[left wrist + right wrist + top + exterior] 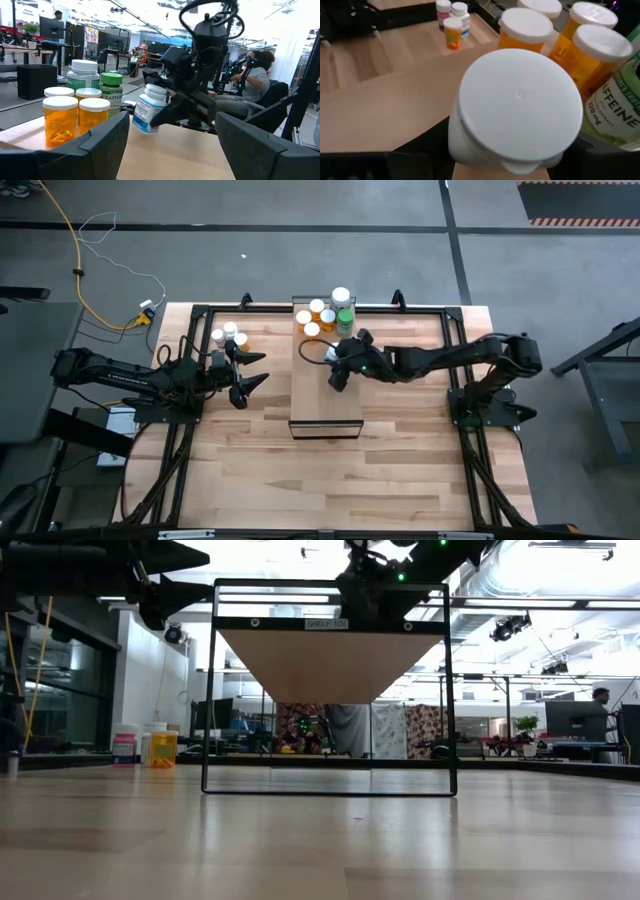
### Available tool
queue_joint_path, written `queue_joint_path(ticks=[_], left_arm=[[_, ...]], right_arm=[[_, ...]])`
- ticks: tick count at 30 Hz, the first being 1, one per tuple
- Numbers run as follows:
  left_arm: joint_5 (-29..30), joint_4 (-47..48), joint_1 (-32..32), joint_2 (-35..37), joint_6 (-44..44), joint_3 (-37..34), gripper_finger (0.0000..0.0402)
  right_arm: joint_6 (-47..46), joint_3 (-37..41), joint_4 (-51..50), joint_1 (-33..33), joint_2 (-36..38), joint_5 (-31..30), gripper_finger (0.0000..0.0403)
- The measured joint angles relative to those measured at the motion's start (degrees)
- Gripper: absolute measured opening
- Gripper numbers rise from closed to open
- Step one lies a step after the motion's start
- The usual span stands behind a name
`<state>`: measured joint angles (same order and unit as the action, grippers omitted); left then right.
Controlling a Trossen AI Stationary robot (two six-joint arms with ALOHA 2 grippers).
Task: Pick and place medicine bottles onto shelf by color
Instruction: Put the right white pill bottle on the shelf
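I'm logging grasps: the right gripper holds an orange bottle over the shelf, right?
Not quite. The bottle in the right gripper is white with a white cap, not orange; the left wrist view shows it. It is held over the shelf.

A cluster of orange bottles (314, 317) and green bottles (345, 318) crowds the far end of the shelf (325, 395), while its near half lies bare. The right gripper (338, 368), holding a white bottle (148, 107), blocks the shelf's middle. Three small bottles (229, 335) stand beside the left gripper (247, 375).
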<state>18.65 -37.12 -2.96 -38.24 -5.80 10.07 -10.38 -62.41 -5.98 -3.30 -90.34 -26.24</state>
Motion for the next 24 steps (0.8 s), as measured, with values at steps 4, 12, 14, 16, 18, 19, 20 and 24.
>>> queue_joint_path(ticks=[4, 12, 14, 16, 18, 19, 20, 24], left_arm=[[0.00, 0.00, -0.01, 0.00, 0.00, 0.00, 0.0284], [0.00, 0.00, -0.02, 0.00, 0.00, 0.00, 0.0284], [0.00, 0.00, -0.01, 0.00, 0.00, 0.00, 0.0284], [-0.01, 0.00, -0.02, 0.00, 0.00, 0.00, 0.0284], [0.00, 0.00, -0.01, 0.00, -0.01, 0.00, 0.0284], [0.00, -0.02, -0.02, 0.00, 0.00, 0.00, 0.0284], [0.00, 0.00, -0.02, 0.00, 0.00, 0.00, 0.0284], [-0.01, 0.00, -0.01, 0.00, -0.01, 0.00, 0.0284]], right_arm=[[1.31, -0.02, -1.51, -1.23, -0.07, 1.96, 0.0225], [0.08, -0.02, -1.57, -1.32, -0.07, 2.47, 0.0225], [-0.05, -0.02, -1.59, -1.32, -0.07, 2.47, 0.0225], [0.27, -0.04, -1.69, -1.32, -0.07, 2.46, 0.0225], [0.38, -0.04, -2.01, -1.32, -0.07, 2.45, 0.0225], [0.35, -0.04, -2.03, -1.32, -0.07, 2.45, 0.0225], [0.34, -0.04, -2.03, -1.34, -0.07, 2.45, 0.0225], [0.30, -0.04, -2.03, -1.59, -0.07, 2.43, 0.0225]])
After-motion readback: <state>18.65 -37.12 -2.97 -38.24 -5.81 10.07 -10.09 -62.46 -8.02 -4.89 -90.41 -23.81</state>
